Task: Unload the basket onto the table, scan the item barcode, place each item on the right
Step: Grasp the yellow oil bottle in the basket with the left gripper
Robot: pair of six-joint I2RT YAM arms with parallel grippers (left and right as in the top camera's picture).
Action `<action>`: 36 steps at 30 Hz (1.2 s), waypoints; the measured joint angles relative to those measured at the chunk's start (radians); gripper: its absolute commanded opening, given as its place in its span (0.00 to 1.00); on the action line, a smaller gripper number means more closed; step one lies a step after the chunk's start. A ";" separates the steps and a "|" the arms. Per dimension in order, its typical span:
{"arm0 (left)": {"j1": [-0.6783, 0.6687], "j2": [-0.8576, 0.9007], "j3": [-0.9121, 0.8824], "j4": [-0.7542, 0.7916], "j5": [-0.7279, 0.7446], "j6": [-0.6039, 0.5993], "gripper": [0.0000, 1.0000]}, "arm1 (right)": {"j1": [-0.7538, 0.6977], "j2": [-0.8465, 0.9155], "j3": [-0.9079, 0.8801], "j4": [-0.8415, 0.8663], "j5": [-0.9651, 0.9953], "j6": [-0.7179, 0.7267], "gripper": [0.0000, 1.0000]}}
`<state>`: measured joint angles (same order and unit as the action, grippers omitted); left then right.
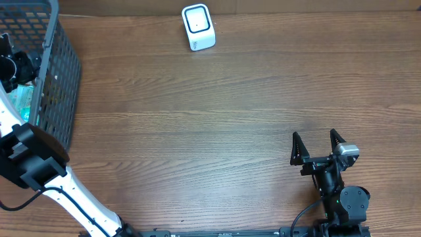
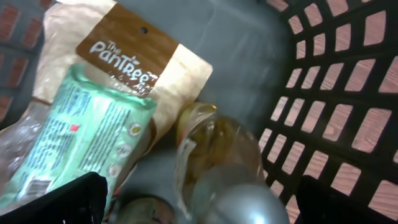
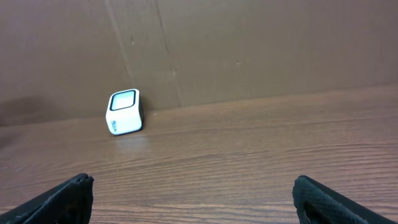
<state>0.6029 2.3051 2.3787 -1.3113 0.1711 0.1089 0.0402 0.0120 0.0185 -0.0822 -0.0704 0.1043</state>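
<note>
Bottle (image 2: pixel 214 152) inside basket (image 2: pixel 249 43), wrist-view only

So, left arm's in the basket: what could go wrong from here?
1. The open left end effector hangs over a rounded clear bottle lying beside the green packet and brown pouch; it might slip or pinch two items.
2. The mesh wall of the basket sits close beside one finger and could snag it.
3. The scanner stands across the table, so a loose grip may drop the item.
</note>
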 measured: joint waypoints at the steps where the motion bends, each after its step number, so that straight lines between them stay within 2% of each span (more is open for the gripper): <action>1: 0.000 0.003 0.000 0.000 0.004 0.000 1.00 | 0.000 0.000 0.000 0.000 0.000 0.000 1.00; 6: 0.000 0.013 0.000 0.006 0.018 0.002 0.96 | 0.000 0.000 0.000 0.000 0.000 0.000 1.00; 10: 0.000 0.013 0.000 0.010 0.021 0.004 0.83 | 0.000 0.000 0.000 0.000 0.000 0.000 1.00; 16: 0.000 0.014 0.000 0.010 0.024 0.006 0.80 | 0.000 0.000 0.000 0.000 0.000 0.000 1.00; 21: -0.001 0.014 0.000 0.011 0.024 0.006 0.72 | 0.000 0.000 0.000 0.000 0.000 0.000 1.00; 28: -0.011 0.014 -0.040 0.045 0.024 0.006 0.69 | 0.000 0.000 0.000 0.000 0.000 0.000 1.00; 33: -0.014 0.017 -0.052 0.050 0.024 0.006 0.54 | 0.000 0.000 0.000 0.000 0.000 0.000 1.00; 36: -0.014 0.017 -0.052 0.052 0.024 0.006 0.52 | 0.000 0.000 0.000 0.000 0.000 0.000 1.00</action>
<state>0.5888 2.3222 2.3264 -1.2594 0.1947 0.1154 0.0402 0.0120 0.0185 -0.0826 -0.0704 0.1047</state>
